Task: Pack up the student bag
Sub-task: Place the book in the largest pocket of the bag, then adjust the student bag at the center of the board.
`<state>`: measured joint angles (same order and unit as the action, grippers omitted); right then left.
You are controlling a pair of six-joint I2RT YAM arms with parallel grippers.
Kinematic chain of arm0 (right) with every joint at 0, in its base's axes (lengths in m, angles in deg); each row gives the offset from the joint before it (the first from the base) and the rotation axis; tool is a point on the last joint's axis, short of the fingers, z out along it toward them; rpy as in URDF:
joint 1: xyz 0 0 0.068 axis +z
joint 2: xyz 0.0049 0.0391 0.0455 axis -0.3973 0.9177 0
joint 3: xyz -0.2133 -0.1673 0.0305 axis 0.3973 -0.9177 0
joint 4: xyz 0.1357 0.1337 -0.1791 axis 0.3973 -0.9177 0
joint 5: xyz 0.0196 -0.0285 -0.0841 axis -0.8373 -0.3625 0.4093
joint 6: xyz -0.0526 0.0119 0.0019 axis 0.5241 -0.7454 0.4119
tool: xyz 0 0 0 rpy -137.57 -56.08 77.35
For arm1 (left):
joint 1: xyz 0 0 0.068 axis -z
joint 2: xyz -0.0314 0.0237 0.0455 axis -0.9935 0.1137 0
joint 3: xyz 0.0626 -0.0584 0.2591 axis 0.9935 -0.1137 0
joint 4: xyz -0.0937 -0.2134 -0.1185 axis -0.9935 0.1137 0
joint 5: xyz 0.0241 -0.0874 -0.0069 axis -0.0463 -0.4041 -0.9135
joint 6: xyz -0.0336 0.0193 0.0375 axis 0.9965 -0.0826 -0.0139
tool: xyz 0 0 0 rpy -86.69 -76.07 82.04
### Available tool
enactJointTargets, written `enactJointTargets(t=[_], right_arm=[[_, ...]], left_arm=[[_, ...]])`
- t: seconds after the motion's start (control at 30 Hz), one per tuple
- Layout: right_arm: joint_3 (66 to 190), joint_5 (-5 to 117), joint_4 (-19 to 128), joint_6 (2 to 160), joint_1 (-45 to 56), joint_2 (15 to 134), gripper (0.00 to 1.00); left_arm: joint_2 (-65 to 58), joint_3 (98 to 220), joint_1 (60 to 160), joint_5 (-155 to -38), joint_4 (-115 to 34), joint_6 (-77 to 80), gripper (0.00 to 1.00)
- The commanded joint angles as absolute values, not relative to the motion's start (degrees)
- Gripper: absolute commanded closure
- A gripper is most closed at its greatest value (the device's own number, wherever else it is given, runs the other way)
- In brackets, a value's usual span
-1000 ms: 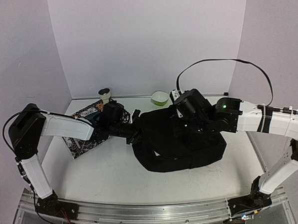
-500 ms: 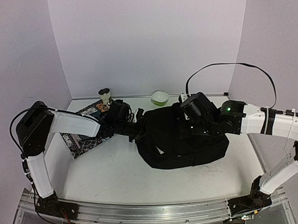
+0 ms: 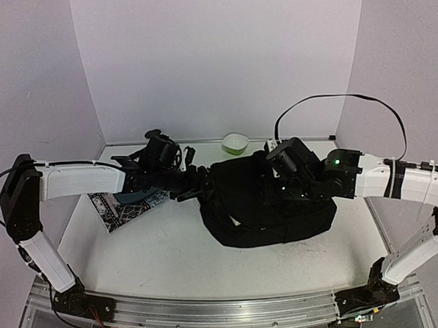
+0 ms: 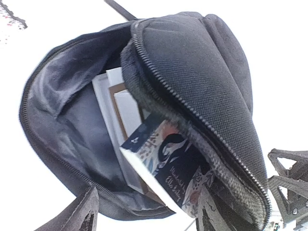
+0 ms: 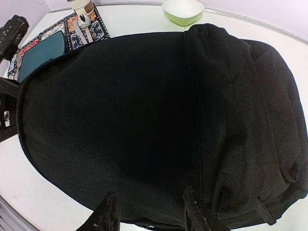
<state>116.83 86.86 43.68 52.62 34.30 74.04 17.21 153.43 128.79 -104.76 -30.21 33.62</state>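
The student bag [image 3: 269,209], a big black backpack, lies on its side mid-table. Its zipped mouth [image 4: 72,110] faces left and gapes, showing white books and a navy patterned book [image 4: 168,161] whose corner sticks out. My left gripper [image 3: 189,191] [image 4: 144,216] sits just outside that mouth, open, with the book's corner close between its fingers but not pinched. My right gripper [image 3: 280,181] [image 5: 149,214] hovers over the bag's black top panel [image 5: 125,110], open, holding nothing.
A patterned mat [image 3: 111,210] [image 5: 94,29] with a teal plate [image 5: 41,55] and cutlery lies left of the bag, under the left arm. A green-white bowl [image 3: 235,142] [image 5: 183,10] and a cup [image 5: 82,6] stand by the back wall.
Both grippers have opened. The left arm has let go at the bag's mouth and drawn back left. The right gripper has stayed about where it was over the bag's top; the bag has kept its shape.
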Motion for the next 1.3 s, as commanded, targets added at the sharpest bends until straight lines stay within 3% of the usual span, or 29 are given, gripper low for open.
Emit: enactJointTargets(t=[0.0, 0.33, 0.47, 0.83, 1.27], right_arm=[[115.64, 87.04, 43.03, 51.16, 34.13, 71.78, 0.53], [114.43, 86.93, 43.03, 50.38, 34.08, 72.02, 0.47], [113.64, 87.25, 43.03, 49.89, 34.10, 72.56, 0.45], [116.64, 86.04, 43.06, 52.52, 33.68, 80.61, 0.43], [127.05, 83.60, 44.49, 59.28, 31.12, 94.16, 0.42]], left_arm=[[15.84, 153.01, 128.48, -99.06, -24.79, 33.84, 0.29], [23.82, 161.21, 128.47, -91.77, -14.79, 33.45, 0.31], [27.51, 163.99, 128.48, -93.13, -14.67, 32.78, 0.37], [22.10, 160.34, 128.56, -97.40, -14.53, 34.38, 0.98], [8.75, 152.14, 128.69, -99.16, -14.35, 36.79, 1.00]])
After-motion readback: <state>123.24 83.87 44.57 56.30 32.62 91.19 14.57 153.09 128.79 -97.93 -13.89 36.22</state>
